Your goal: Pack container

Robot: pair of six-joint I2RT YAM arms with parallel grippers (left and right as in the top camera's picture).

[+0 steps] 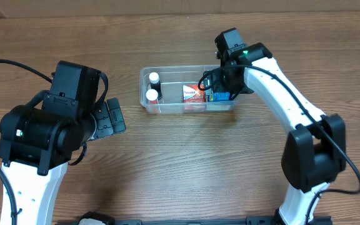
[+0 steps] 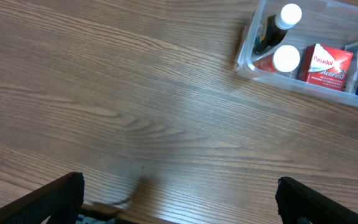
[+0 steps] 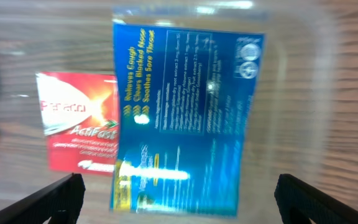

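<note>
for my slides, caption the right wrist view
Open right hand over a blue cough-remedy box beside a red Panadol ActiFast box in the container

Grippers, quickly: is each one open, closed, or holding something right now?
Left gripper: open, holding nothing.
Right gripper: open, holding nothing, above the blue box in the container.

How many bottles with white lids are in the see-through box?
2. The far bottle and the near bottle stand together at the container's left end. The right arm hides part of the other end, so maybe more.
</note>
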